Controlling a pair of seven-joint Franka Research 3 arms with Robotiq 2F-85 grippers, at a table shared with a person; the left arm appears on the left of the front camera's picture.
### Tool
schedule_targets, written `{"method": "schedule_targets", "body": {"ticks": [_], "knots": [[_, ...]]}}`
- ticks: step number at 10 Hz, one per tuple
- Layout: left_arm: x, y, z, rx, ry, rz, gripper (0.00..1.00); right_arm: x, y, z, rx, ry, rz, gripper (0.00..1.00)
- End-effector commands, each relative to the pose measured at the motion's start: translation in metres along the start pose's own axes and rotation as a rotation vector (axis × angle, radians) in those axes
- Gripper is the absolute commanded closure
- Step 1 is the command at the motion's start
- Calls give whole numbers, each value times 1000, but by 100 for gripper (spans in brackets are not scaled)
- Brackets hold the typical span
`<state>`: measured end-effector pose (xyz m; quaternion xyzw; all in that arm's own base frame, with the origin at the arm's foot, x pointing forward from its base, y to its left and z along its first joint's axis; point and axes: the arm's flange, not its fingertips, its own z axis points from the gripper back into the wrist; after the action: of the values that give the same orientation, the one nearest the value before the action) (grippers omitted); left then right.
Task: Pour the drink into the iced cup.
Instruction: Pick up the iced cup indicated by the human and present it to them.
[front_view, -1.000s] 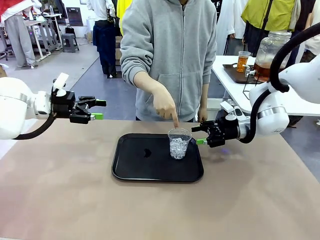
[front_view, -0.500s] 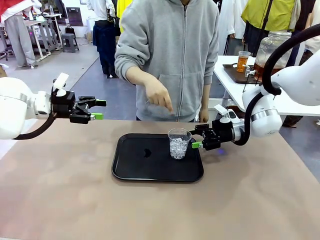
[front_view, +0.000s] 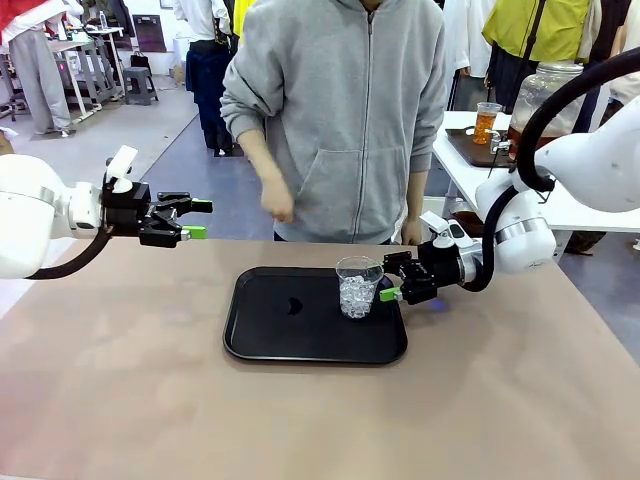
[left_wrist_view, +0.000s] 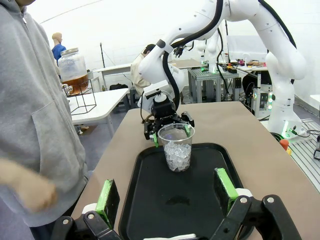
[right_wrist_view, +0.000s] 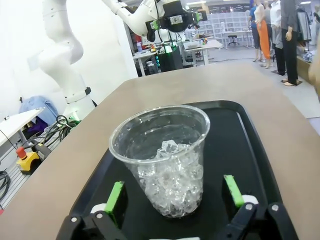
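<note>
The iced cup (front_view: 359, 286) stands upright, mouth up, on the right of the black tray (front_view: 270, 335) mid-frame on a tan table (front_view: 120, 400), the right gripper (front_view: 390, 277) spread wide just beside it, the left gripper (front_view: 197, 219) wide at left, the drink (front_view: 486, 128) in a small cup (front_view: 487, 112) and jar (front_view: 555, 95) upper right.

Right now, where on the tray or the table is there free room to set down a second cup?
The black tray is bare from its left rim to the iced cup. The table is bare along the near side, in front of the tray, and left of it. It is crowded right of the cup: the open right gripper stands there.
</note>
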<state>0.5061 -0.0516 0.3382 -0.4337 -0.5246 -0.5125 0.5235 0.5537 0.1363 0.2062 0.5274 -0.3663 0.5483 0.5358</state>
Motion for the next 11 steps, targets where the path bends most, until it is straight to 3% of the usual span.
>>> {"method": "schedule_targets", "body": {"ticks": [1, 11], "knots": [[1, -1, 0, -3, 9, -3, 0, 3, -10, -6, 34, 9, -17, 0], [1, -1, 0, -3, 9, -3, 0, 7, -18, -30, 145, 29, -11, 0]]}}
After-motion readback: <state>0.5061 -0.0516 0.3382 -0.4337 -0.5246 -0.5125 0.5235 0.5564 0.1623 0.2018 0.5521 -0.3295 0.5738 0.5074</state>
